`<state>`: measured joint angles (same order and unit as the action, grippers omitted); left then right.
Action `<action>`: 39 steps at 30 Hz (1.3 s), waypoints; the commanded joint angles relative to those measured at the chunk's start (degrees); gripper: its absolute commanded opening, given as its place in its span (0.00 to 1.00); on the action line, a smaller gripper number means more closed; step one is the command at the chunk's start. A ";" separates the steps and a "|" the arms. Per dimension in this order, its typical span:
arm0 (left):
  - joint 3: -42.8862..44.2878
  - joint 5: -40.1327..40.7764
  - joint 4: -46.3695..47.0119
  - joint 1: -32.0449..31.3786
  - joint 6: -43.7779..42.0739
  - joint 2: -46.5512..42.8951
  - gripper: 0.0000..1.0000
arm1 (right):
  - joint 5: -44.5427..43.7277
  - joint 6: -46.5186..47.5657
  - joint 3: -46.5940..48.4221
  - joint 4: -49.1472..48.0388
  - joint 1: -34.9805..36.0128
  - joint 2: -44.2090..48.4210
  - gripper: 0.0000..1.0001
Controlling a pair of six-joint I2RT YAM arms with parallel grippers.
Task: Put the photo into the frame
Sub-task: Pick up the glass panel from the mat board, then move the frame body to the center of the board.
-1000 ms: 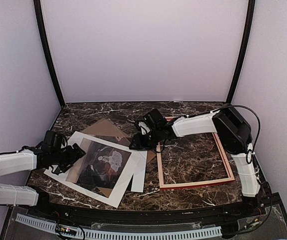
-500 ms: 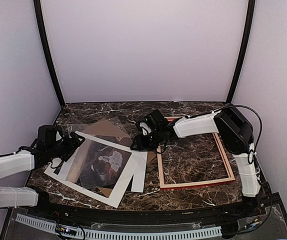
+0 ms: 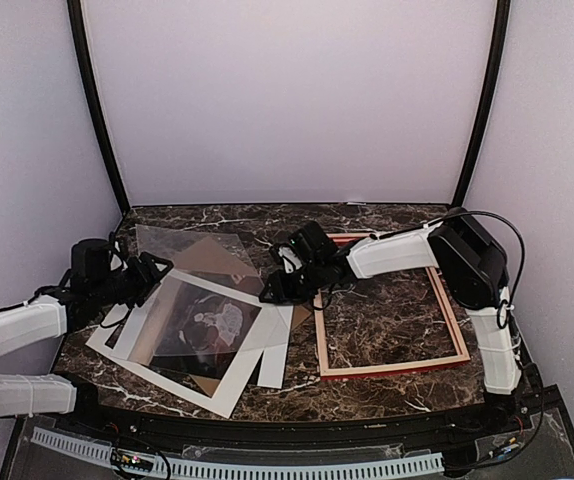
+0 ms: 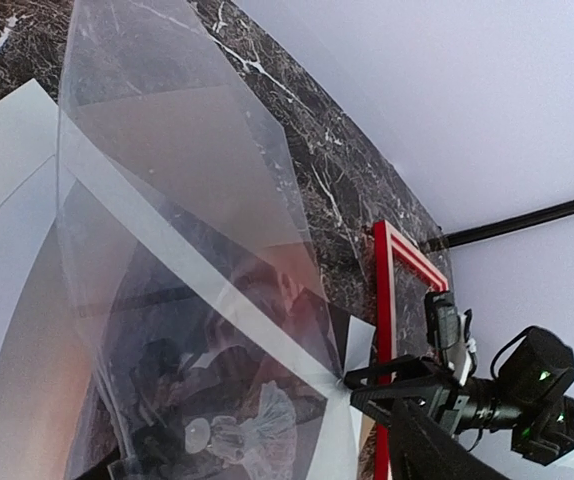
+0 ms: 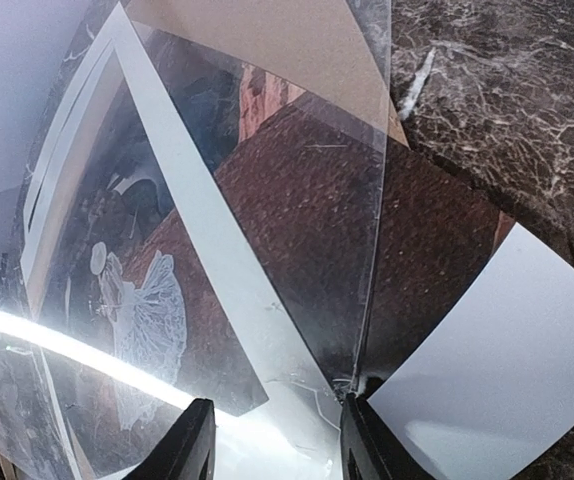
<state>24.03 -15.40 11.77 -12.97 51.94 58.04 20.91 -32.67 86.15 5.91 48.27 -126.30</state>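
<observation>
Clear plastic, a large see-through sheet (image 3: 182,250), is standing tilted over the left half of the dark marble table (image 3: 387,220), its far edge lifted and its near part lying low over the pile beneath. Through it the photo (image 3: 207,325) is showing, dark brown with a white figure, lying flat on the table at left-centre under the white mat (image 3: 229,385), whose cutout is framing the picture. A brown backing board (image 3: 303,313) is peeking out from under the pile. The frame (image 3: 392,366), red with pale wood edges, is lying flat on the right side, well apart from the photo, with bare marble showing inside it. The left gripper (image 3: 145,275) is sitting at the sheet's left edge; its jaws are open, not clamping the plastic. The right gripper (image 3: 272,290) is reaching across to the middle of the sheet's right edge, its fingers (image 5: 195,440) standing partly apart, with the edge of the plastic at the fingertips.
</observation>
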 commanded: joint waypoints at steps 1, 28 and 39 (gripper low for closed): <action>2.67 1.12 -4.51 -0.30 -0.99 -0.82 0.62 | 1.00 -0.51 -2.10 2.79 1.39 0.56 0.43; 20.28 -8.07 -13.30 0.48 -12.59 -0.76 0.00 | -9.22 7.39 -17.63 7.69 -6.71 21.16 0.77; 30.77 -5.91 -17.89 0.65 -18.48 0.74 0.00 | -7.31 4.48 -25.23 4.13 -2.77 21.26 0.74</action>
<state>51.31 -22.06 -4.89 -12.64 36.97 58.92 13.50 -27.31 62.13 12.49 42.72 -105.01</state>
